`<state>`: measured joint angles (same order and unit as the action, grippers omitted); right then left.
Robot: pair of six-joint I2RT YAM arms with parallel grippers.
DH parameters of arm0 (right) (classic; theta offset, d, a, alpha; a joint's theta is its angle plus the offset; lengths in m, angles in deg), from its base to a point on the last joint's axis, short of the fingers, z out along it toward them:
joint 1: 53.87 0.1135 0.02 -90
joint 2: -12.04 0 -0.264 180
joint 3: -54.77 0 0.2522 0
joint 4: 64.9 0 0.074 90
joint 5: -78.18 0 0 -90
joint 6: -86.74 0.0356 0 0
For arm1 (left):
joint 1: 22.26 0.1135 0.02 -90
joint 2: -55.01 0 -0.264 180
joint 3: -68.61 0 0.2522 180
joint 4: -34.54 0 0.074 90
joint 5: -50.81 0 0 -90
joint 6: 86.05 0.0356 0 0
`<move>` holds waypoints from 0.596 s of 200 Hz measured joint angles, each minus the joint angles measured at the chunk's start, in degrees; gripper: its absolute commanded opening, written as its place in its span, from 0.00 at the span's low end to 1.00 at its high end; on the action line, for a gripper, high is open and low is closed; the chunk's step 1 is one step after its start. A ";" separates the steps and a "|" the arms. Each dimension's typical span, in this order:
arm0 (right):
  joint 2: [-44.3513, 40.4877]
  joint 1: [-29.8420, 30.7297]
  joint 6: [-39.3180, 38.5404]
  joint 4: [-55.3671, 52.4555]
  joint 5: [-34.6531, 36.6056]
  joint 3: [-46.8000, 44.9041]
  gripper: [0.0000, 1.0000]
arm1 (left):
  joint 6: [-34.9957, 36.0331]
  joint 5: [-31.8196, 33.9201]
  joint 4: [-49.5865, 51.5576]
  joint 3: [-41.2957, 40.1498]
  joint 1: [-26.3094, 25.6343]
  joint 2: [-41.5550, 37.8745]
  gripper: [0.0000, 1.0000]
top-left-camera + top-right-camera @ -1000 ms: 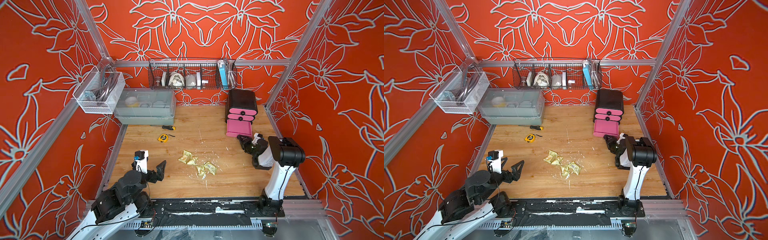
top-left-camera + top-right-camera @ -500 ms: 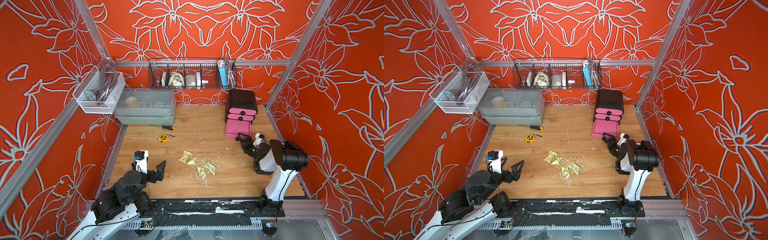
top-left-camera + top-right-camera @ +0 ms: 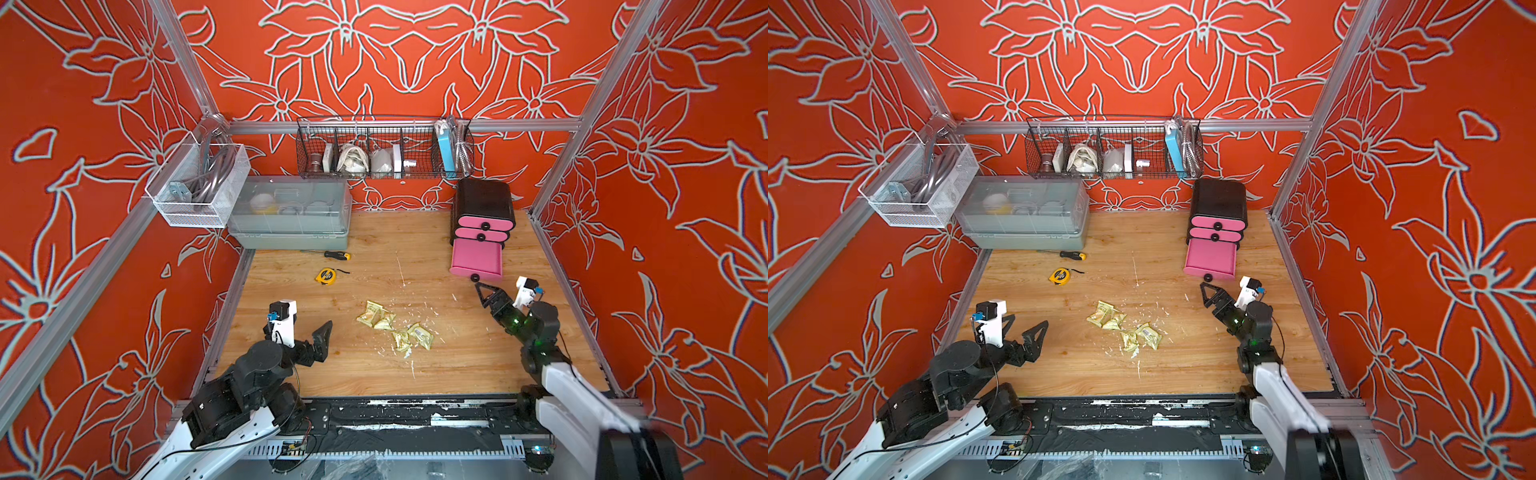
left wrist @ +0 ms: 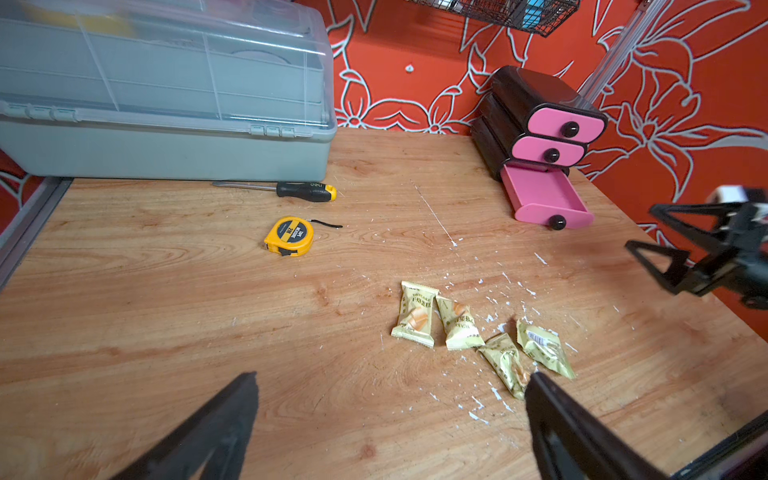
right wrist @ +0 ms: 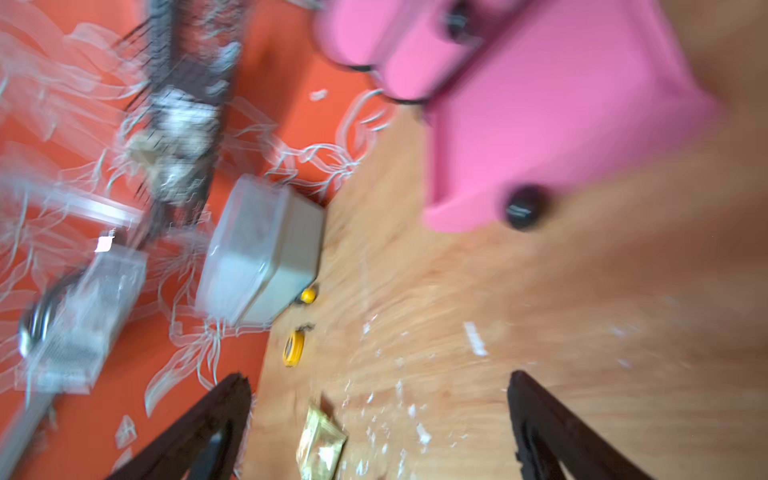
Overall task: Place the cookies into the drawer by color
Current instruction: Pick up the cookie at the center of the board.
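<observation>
Several pale yellow-green cookies (image 3: 376, 316) (image 3: 1106, 318) (image 4: 415, 313) lie in a loose cluster mid-table among white crumbs; one shows blurred in the right wrist view (image 5: 320, 440). The drawer (image 3: 482, 205) (image 3: 1219, 203) (image 4: 536, 95) stands at the back right, a black chest with pink fronts. Its bottom drawer (image 3: 477, 259) (image 3: 1210, 257) (image 4: 540, 193) (image 5: 561, 104) is pulled out. My right gripper (image 3: 482, 293) (image 3: 1206, 293) (image 4: 640, 226) (image 5: 378, 376) hangs open and empty just in front of the bottom drawer's knob. My left gripper (image 3: 307, 330) (image 3: 1023, 326) (image 4: 392, 376) is open and empty at the front left, short of the cookies.
A grey lidded bin (image 3: 291, 216) sits at the back left, with a screwdriver (image 3: 336, 254) and a yellow tape measure (image 3: 326, 276) in front of it. A wire basket (image 3: 384, 153) hangs on the back wall and a white mesh basket (image 3: 199, 183) on the left wall.
My right gripper's jaws have spread open in front of the pulled-out bottom drawer, and that arm's elbow has swung up toward the front right. The left arm has not moved.
</observation>
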<state>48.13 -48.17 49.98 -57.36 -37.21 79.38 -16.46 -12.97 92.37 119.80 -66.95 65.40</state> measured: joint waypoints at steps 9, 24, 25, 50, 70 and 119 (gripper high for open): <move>-9.99 1.55 -2.89 -8.02 1.20 2.10 1.00 | 0.00 0.04 0.00 0.00 0.00 0.00 1.00; -22.10 2.54 -6.75 -18.73 1.84 5.73 0.96 | 0.00 0.02 -0.02 0.00 0.00 0.00 1.00; -22.45 2.58 -6.88 -19.12 1.84 5.88 0.96 | 0.00 0.02 0.00 0.00 0.00 0.00 1.00; -25.83 2.99 -12.13 -33.38 -0.42 10.16 0.90 | 0.00 0.00 0.00 0.00 0.04 0.02 1.00; -20.22 3.45 -15.89 -42.75 -4.15 12.11 0.86 | 0.00 -0.20 -0.02 0.00 0.07 0.15 1.00; -4.33 14.12 -21.46 -51.49 -6.05 16.68 0.83 | 0.00 -0.44 -0.02 -0.02 0.07 1.03 1.00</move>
<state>43.81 -34.05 28.51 -108.86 -43.26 96.06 -16.46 -13.41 92.35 119.78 -66.88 66.43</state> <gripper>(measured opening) 0.830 0.995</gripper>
